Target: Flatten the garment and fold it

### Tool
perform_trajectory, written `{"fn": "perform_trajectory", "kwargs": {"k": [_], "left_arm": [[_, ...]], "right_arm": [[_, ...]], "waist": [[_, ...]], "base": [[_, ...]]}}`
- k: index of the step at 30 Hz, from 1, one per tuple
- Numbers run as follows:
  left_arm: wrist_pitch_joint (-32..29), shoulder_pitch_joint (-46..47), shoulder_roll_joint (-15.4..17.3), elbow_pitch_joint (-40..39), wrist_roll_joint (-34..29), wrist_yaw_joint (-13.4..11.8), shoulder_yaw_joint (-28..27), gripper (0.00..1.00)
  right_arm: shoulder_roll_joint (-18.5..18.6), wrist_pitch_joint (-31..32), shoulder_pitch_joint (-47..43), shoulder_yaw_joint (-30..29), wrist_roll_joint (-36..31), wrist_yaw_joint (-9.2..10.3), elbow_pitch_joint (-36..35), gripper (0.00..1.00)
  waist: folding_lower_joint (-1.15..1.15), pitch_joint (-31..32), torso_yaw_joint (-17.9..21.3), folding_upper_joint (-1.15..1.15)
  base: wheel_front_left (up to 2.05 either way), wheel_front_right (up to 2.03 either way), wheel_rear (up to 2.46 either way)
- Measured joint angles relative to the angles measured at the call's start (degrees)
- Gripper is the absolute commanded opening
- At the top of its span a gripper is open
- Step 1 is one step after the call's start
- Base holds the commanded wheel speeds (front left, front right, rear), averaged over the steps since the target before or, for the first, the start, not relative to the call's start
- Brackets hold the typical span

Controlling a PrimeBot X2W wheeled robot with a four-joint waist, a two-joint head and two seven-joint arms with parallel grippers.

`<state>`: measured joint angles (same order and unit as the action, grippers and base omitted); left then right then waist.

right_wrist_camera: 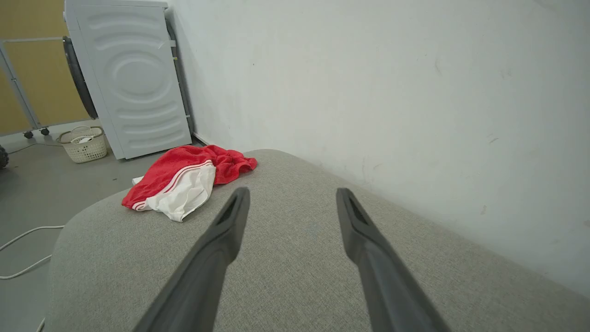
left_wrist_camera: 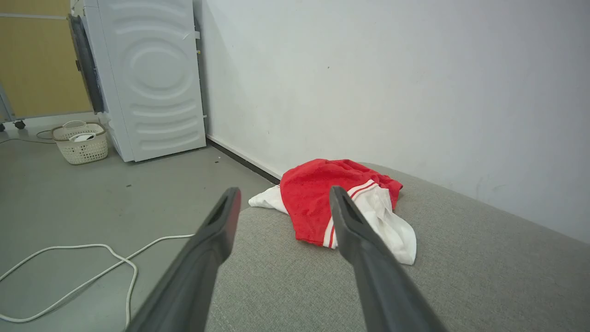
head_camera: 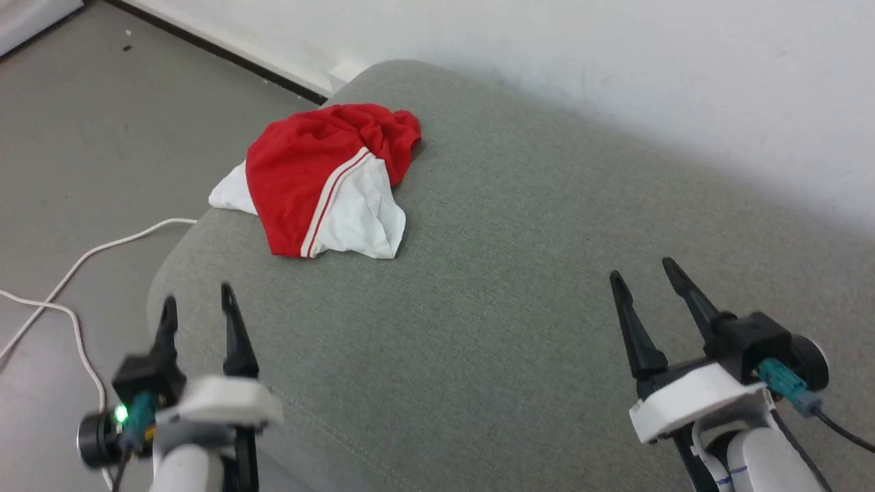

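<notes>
**Not started: shirt (head_camera: 307, 171) in a heap**

It lies crumpled at the far-left end of the grey cushion (head_camera: 492, 307), near the edge, w/ a white sleeve end on top. L pincer (head_camera: 197, 295) & R pincer (head_camera: 642, 268) are both wide open, empty, at the near side, well apart from it. Nothing flattened or folded yet, so the whole job is left, I'd say.

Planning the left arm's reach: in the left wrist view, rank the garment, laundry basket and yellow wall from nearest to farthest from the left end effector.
1. garment, just ahead on the grey cushion.
2. laundry basket, on the floor, far left.
3. yellow wall, behind the basket.
</notes>
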<state>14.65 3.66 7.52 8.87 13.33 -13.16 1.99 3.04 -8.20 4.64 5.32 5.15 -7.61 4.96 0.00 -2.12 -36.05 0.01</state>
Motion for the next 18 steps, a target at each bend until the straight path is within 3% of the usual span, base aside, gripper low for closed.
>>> {"fn": "perform_trajectory", "kwargs": {"k": [5,11,18], "left_arm": [[-0.1,10.3,-0.1,5.3,3.9,2.0,-1.3,1.0],[-2.5,25.8,0.5,17.8,7.9,4.8,-2.6,1.0],[-7.1,41.0,5.3,30.6,10.5,8.2,-4.1,1.0]], "right_arm": [[-0.1,2.5,1.6,0.4,-2.9,0.0,-2.3,1.0],[-0.1,5.2,4.6,2.9,-5.8,0.0,-4.4,1.0],[1.4,7.1,10.3,5.5,-6.9,0.01,-7.7,1.0]], "waist": [[0.01,-2.8,0.4,0.0],[0.01,-8.1,2.2,0.0],[0.02,-16.1,6.2,-0.01]], "base": [[0.0,0.0,0.0],[0.0,0.0,0.0],[0.0,0.0,0.0]]}}
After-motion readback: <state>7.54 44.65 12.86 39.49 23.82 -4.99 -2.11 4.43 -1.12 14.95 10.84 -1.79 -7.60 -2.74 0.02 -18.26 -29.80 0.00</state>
